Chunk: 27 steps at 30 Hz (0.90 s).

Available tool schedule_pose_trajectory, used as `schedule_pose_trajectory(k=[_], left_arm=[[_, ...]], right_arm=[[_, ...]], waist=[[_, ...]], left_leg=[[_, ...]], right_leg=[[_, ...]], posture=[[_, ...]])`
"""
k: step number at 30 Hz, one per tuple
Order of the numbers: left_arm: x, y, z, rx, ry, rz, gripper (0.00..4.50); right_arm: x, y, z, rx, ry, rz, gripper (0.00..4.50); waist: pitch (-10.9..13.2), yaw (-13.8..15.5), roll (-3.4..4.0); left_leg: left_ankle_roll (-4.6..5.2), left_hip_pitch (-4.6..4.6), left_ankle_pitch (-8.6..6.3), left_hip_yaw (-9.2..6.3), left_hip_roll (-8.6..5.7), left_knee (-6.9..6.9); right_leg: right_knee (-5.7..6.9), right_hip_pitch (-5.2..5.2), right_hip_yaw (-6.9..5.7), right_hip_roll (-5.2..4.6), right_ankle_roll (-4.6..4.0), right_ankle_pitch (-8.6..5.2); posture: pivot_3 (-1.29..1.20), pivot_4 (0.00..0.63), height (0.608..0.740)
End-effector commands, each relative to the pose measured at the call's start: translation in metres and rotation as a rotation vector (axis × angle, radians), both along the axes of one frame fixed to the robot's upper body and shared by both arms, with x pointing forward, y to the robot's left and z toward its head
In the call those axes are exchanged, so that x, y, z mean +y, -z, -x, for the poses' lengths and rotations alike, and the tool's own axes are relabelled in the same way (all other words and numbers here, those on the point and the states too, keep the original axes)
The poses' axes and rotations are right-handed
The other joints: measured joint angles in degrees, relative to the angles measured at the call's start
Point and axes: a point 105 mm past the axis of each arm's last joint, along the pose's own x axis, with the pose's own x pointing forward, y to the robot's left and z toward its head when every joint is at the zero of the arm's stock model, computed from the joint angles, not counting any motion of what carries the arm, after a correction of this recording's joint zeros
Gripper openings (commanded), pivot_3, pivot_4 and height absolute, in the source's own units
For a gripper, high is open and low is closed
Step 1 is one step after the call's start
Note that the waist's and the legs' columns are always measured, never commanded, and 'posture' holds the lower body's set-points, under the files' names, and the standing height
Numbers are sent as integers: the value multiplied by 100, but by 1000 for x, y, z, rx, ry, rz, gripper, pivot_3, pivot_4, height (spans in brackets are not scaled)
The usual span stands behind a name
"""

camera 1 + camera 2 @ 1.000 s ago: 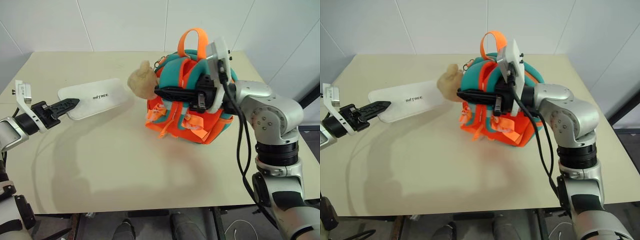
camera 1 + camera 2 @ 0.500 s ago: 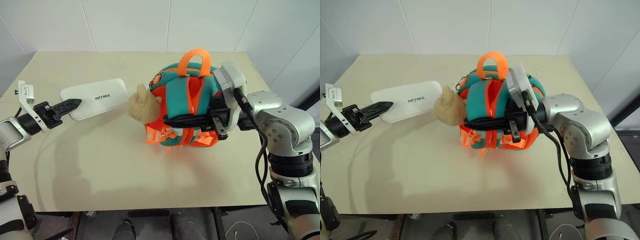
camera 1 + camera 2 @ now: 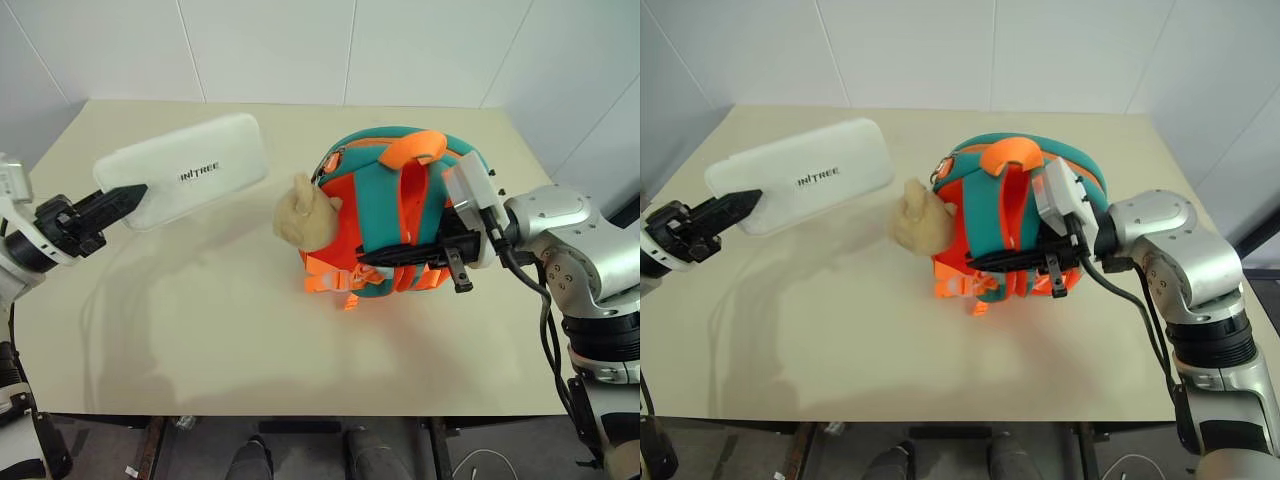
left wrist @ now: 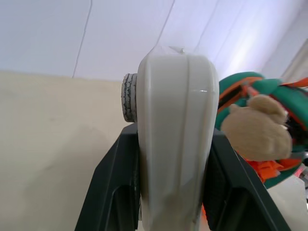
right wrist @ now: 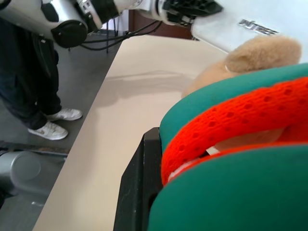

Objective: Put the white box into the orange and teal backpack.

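At nine o'clock in your head views, the left gripper [image 3: 122, 197] is clamped on the near end of the white box [image 3: 188, 170]; the left wrist view shows both black fingers [image 4: 115, 187] pressed against the box's flat sides. You can see the box raised off the table [image 3: 200, 340], its shadow lying below it, its free end reaching toward the right and its dark lettering facing up.

Over at three o'clock, the right gripper [image 3: 372, 258] is closed on an orange strap of the orange and teal backpack [image 3: 400, 170], its long black fingers lying level across the pack's front. In the right wrist view you see the orange mesh strap [image 5: 231, 125] lying right beside one black finger [image 5: 139, 187].

Between the box and the backpack sits the tan plush head [image 3: 305, 215], hanging off the pack's side at nine o'clock and just beside the box's far corner. The orange handle [image 3: 412, 147] tops the pack. Beyond the table edge, the right wrist view shows a person's legs and pale shoes [image 5: 53, 122] on the floor.
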Motion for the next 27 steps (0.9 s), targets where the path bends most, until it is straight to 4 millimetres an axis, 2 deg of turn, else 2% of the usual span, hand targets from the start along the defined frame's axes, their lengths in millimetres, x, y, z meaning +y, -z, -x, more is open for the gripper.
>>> schedule_pose_trajectory(k=[1,4,7,10,15,19,23,27], left_arm=[[-1,-20,15,-92,55,-37,1246],[-3,-25,21,-111,92,-38,1246],[-4,-27,24,-115,116,-42,1246],[-6,-26,25,-108,143,-54,1246],[-8,-31,28,-121,184,-62,1246],[-10,-31,31,-131,226,-63,1246],[-21,-31,43,-140,358,-47,1246],[-27,-21,42,-93,394,-106,1246]], right_arm=[[3,-29,11,-88,-31,-62,0],[8,-36,18,-99,-64,-83,0],[10,-34,26,-88,-102,-72,0],[11,-21,38,-57,-162,-24,0],[8,-11,42,-46,-198,27,0],[2,-5,37,-39,-184,58,0],[-7,5,24,-19,-132,85,0],[-6,5,22,-20,-128,78,0]], waist=[[1,0,2],[4,-11,4],[4,-1,5],[4,1,4],[4,-3,5],[4,-3,5],[4,-2,5],[5,-3,6]], left_leg=[[0,0,0,0,0,-1],[0,0,0,0,1,-2],[0,0,0,0,4,-6],[1,-1,-1,0,5,-8],[1,0,-2,0,6,-5],[2,0,-2,0,6,-1],[2,0,-2,0,6,0],[2,0,-2,0,7,1]], right_leg=[[0,0,0,0,0,0],[0,-1,0,0,-1,0],[0,-2,-5,0,-5,-4],[-2,-3,-6,0,-6,-5],[1,-2,-9,0,-8,-7],[5,-1,-10,1,-7,-7],[5,-1,-10,2,-7,-7],[7,-1,-11,2,-7,-7]], posture=[[0,150,740],[0,150,740],[0,150,740],[0,150,740],[0,150,740],[0,150,740],[0,150,740],[0,150,740]])
